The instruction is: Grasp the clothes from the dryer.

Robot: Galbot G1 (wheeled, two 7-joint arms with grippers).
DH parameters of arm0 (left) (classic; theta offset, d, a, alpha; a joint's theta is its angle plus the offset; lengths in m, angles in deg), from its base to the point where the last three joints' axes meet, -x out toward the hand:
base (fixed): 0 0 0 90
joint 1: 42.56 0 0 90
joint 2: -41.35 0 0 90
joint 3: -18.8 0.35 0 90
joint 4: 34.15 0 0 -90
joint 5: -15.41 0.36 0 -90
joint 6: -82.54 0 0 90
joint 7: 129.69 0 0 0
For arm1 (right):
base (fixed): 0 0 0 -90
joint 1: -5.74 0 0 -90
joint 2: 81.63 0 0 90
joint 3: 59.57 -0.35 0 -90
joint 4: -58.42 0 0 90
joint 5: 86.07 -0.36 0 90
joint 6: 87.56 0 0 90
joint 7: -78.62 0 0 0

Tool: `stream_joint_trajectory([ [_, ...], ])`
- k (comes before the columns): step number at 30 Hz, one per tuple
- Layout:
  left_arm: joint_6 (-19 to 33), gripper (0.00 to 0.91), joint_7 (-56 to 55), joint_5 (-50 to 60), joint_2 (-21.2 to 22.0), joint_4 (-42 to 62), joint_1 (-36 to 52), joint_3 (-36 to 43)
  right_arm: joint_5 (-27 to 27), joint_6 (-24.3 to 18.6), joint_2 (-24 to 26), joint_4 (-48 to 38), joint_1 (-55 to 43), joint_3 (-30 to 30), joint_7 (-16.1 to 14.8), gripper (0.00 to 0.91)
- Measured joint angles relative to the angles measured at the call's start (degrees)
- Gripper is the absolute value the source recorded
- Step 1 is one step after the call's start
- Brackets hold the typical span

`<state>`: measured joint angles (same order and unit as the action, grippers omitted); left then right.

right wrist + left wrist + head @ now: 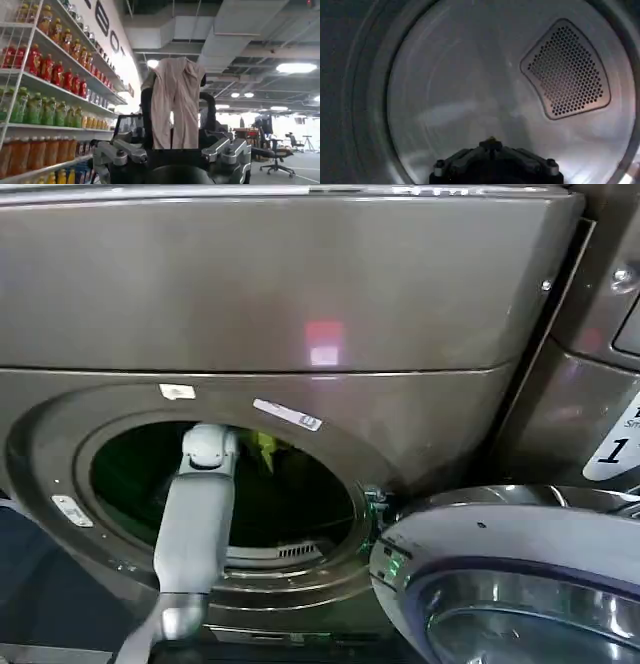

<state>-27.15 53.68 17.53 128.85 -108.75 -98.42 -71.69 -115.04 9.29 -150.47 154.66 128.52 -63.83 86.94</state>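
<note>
Left gripper hidden inside dryer (300, 304) drum, fingers unreadable; clothes (262, 448) mostly hidden behind left arm (195, 524), just a yellow-green sliver showing; open door (520, 574) cut off at right and near edges.

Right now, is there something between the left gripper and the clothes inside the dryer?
Nothing visible blocks it. The left arm reaches through the open porthole of the dryer, and the yellow-green clothes show just beside its wrist. The door is swung aside.
</note>
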Motion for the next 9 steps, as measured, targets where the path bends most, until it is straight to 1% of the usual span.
stream_joint_trajectory([
  [9, 0.2, 0.0, 0.24, -0.04, -0.12, 0.45, 0.26, -0.02, 0.55, 0.97, 0.05, 0.53, -0.44, 0.07, 0.18, 0.907],
])
